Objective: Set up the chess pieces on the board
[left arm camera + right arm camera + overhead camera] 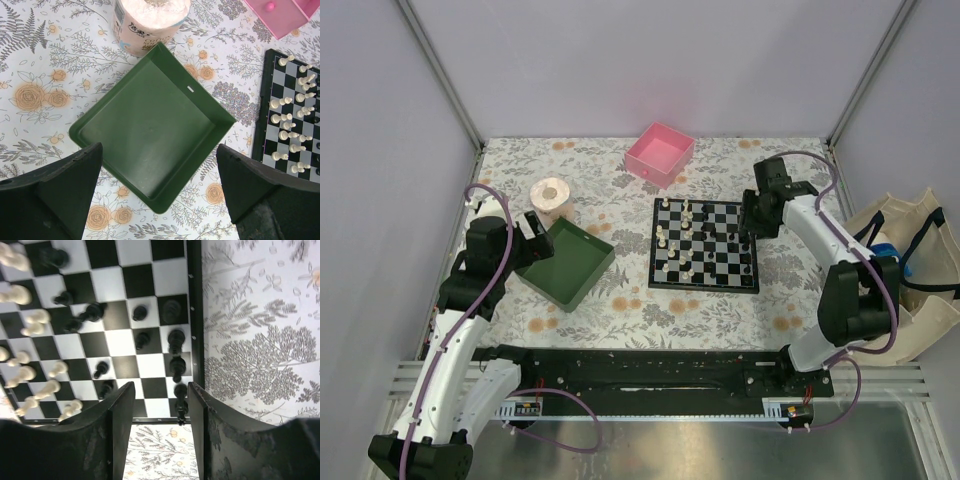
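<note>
The chequered board [705, 245] lies at the table's middle right, with cream-white pieces [665, 240] along its left side and black pieces [738, 240] towards its right. My right gripper [160, 395] hovers open and empty over the board's far right corner [758, 212], above a row of black pieces [176, 360] on the edge file. My left gripper [160, 190] is wide open and empty over the left side of the green tray [150, 125]. The board's left edge with white pieces [292, 120] shows in the left wrist view.
The green tray [565, 262] sits left of the board and holds nothing. A paper roll [552, 197] stands behind it. A pink box [660, 153] is at the back. A bag [910, 270] lies off the table's right edge.
</note>
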Action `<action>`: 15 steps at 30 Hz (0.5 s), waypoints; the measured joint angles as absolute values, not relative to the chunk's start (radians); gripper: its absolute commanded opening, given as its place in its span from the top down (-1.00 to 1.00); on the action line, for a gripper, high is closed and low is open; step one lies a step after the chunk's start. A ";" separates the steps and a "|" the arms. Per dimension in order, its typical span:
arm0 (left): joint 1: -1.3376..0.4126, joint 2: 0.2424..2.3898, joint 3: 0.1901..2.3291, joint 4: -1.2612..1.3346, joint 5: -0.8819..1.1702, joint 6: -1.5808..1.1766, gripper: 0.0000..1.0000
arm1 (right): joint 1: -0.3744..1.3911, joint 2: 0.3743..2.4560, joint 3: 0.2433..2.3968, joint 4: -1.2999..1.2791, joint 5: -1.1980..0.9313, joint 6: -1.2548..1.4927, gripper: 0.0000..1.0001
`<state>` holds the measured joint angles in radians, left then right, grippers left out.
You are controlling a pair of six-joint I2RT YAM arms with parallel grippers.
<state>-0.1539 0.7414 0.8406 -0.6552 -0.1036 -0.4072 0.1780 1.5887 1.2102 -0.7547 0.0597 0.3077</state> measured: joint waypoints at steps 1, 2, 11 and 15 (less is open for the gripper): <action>-0.154 0.742 0.841 -0.655 -0.104 -0.407 -0.98 | 0.182 1.582 1.226 -0.757 0.060 0.306 -0.11; -0.154 0.742 0.841 -0.656 -0.103 -0.407 -0.98 | 0.187 1.580 1.247 -0.758 0.060 0.305 -0.11; -0.150 0.741 0.840 -0.655 -0.101 -0.407 -0.98 | 0.275 1.697 1.406 -0.766 0.042 0.292 -0.09; -0.148 0.741 0.840 -0.655 -0.101 -0.407 -0.98 | 0.302 1.779 1.462 -0.779 0.030 0.290 -0.09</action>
